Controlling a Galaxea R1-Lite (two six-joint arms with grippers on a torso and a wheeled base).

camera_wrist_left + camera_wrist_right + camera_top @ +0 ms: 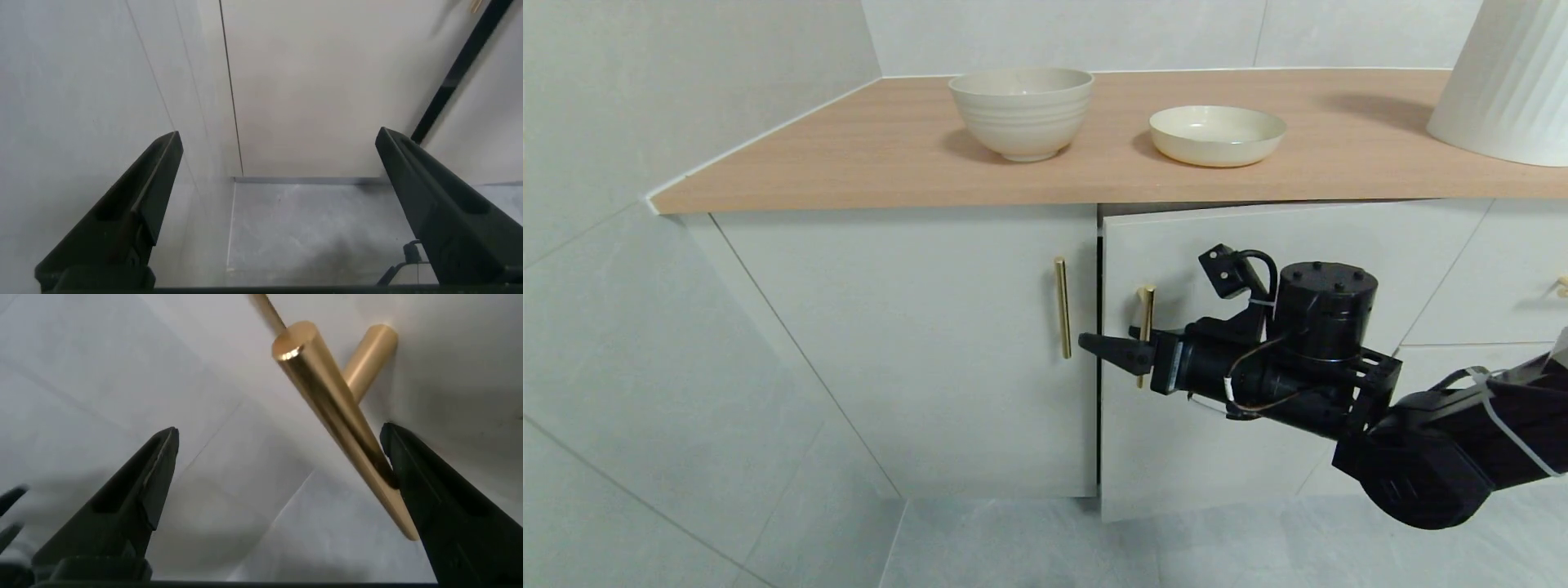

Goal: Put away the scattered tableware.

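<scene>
**R gripper at cupboard handle, dishes waiting on the counter**

R gripper (278, 441): fingers spread apart, nothing clamped. The brass bar handle (331, 408) of the right-hand cupboard door (1258, 245) sits between them, close up to one finger; can't tell if it touches. That door looks slightly ajar to me, its edge standing proud of the left door (915, 343), which has its own brass handle (1063, 308). L gripper (279, 139): also spread apart and empty, facing the cabinet base.

Task items are up on the wooden countertop (849, 155), well apart from both grippers. There's a deep ribbed bowl (1021, 110) and, near it toward my right, a shallow dish (1217, 135). Both are upright and empty. A big white ribbed vessel (1511, 82) stands at the counter's far right.

Handling, my guess: both pieces look like glazed ceramic or similar, so stiff, smooth, prob slippery, and they'd chip if knocked. The bowl is likely the heavier; I'd pinch over the rim w/ one finger inside and one outside. The dish has a low sloped wall w/ little to bite on, so I'd pinch the near rim and keep it level.
</scene>
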